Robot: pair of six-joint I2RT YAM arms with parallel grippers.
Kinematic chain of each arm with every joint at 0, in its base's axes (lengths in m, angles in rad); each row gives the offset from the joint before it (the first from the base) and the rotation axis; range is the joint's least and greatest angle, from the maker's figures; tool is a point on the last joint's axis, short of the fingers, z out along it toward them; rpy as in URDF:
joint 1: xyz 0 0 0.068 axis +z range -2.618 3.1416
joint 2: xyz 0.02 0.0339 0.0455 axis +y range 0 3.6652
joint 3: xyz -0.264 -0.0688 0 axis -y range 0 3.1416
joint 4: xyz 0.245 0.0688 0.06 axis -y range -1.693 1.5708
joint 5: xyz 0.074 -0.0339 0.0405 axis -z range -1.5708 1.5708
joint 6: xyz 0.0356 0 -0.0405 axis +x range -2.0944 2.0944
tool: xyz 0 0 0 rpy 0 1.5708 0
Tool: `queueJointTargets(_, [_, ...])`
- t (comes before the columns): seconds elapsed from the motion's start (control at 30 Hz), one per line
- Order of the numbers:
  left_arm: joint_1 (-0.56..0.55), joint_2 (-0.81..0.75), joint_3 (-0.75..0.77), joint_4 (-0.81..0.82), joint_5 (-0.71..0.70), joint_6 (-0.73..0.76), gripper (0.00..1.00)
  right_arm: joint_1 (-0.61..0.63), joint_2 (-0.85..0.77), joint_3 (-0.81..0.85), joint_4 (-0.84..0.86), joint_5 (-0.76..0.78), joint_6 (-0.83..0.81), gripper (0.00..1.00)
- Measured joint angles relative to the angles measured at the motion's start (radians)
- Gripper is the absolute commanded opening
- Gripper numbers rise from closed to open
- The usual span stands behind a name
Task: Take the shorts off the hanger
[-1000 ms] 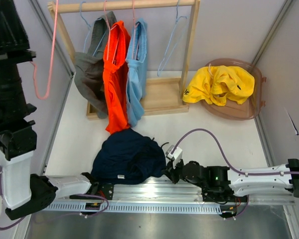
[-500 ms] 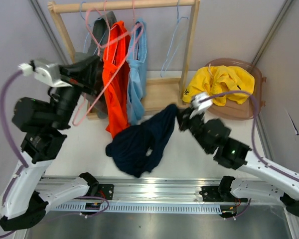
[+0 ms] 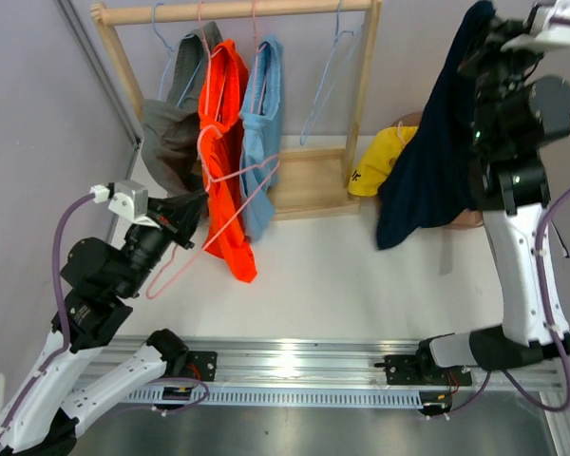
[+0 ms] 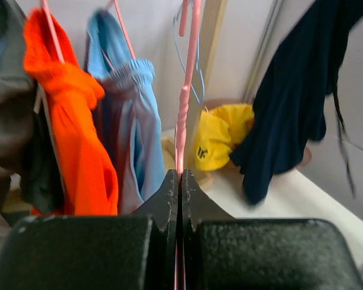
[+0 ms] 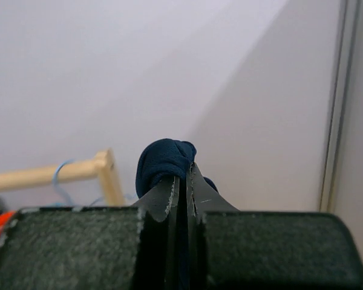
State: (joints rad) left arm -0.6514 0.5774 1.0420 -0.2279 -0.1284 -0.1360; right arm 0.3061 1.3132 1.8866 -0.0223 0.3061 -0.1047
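Observation:
My right gripper (image 3: 482, 28) is raised high at the right, shut on the dark navy shorts (image 3: 427, 161), which hang down in front of the basket; the bunched cloth shows between the jaws in the right wrist view (image 5: 163, 160). My left gripper (image 3: 196, 202) is shut on a bare pink hanger (image 4: 184, 109), held in front of the rack. Grey shorts (image 3: 171, 133), orange shorts (image 3: 223, 142) and light blue shorts (image 3: 261, 123) hang on hangers on the wooden rack (image 3: 237, 9). Yellow shorts (image 3: 378, 157) lie in the basket, partly hidden.
An empty blue hanger (image 3: 328, 85) hangs at the rack's right end. The brown basket (image 3: 470, 217) stands at the back right, mostly hidden by the navy shorts and my right arm. Grey walls close in left, right and behind. A metal rail (image 3: 294, 366) runs along the near edge.
My right gripper has carried the navy shorts from the table's front up high to the back right. My left gripper has brought the pink hanger down and to the right, in front of the rack.

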Motion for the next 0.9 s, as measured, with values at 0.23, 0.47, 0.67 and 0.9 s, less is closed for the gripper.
queueJointTargets(0.23, [0.000, 0.003, -0.056, -0.030, 0.055, -0.050, 0.00, -0.277, 0.386, 0.485, -0.055, -0.147, 0.103, 0.00])
queueJointTargets(0.47, [0.000, 0.068, -0.069, -0.012, 0.061, -0.073, 0.00, -0.386, 0.441, 0.202, 0.051, -0.200, 0.161, 0.00])
queueJointTargets(0.67, [-0.001, 0.245, -0.030, 0.002, 0.049, -0.078, 0.00, -0.416, 0.445, -0.219, 0.087, -0.186, 0.236, 0.96])
queueJointTargets(0.9, [-0.021, 0.437, 0.115, -0.006, -0.034, -0.097, 0.00, -0.412, 0.234, -0.697, 0.087, -0.182, 0.380, 0.99])
